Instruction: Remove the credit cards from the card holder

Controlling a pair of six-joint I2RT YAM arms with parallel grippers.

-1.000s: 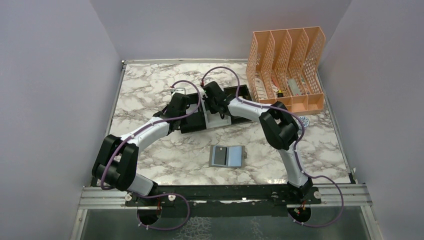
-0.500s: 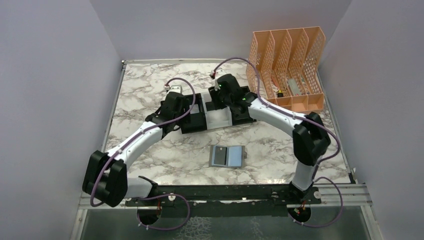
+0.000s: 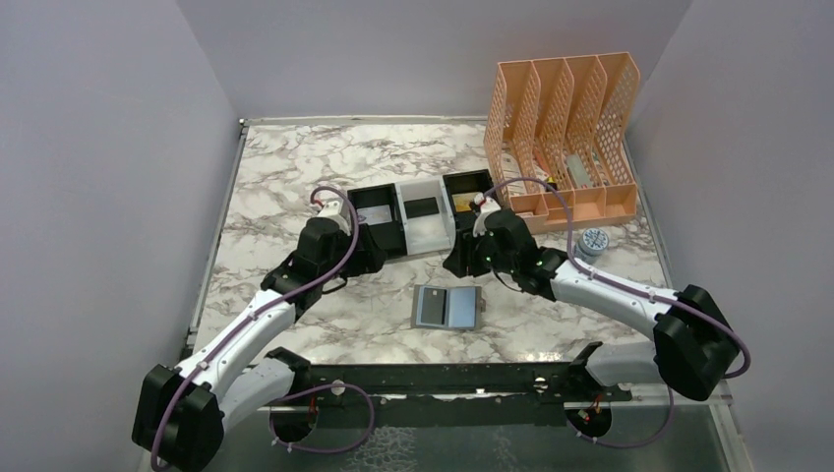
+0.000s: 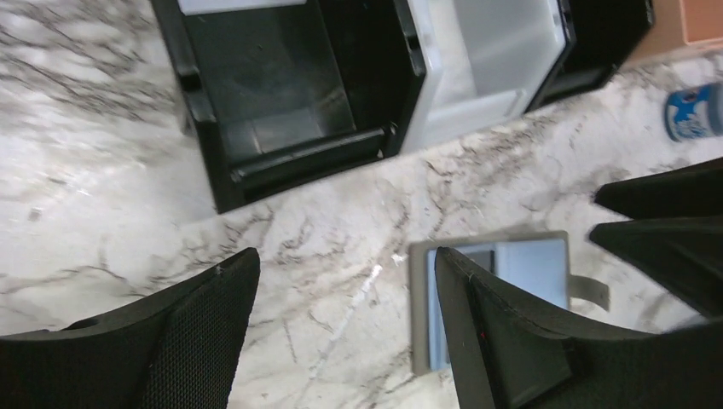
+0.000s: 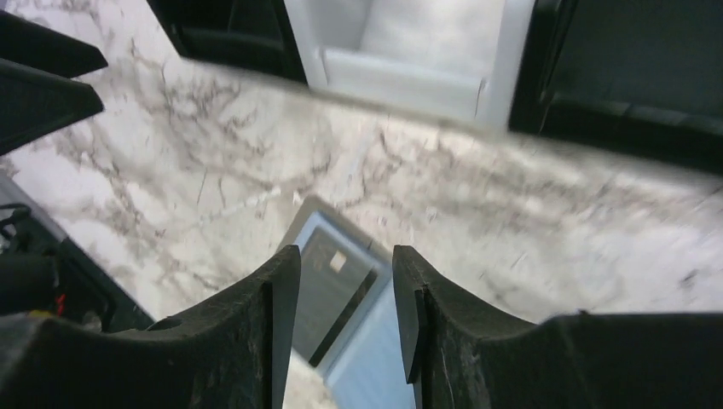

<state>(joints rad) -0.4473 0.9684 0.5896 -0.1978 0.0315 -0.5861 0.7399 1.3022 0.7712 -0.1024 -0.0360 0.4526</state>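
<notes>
Our left end effector [image 4: 345, 264] hangs spread wide and empty, our right end effector [image 5: 345, 256] narrowly parted, both low, only the right one near the card holder [image 3: 447, 307] lying open on the tabletop [image 3: 295, 177], likely so its dark card [image 5: 328, 294] can be pinched out.

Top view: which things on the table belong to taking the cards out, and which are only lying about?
Job: card holder, lying open; dark card in its left panel; black-and-white tray.
Lying about: peach file rack; small blue-and-white tub.
</notes>
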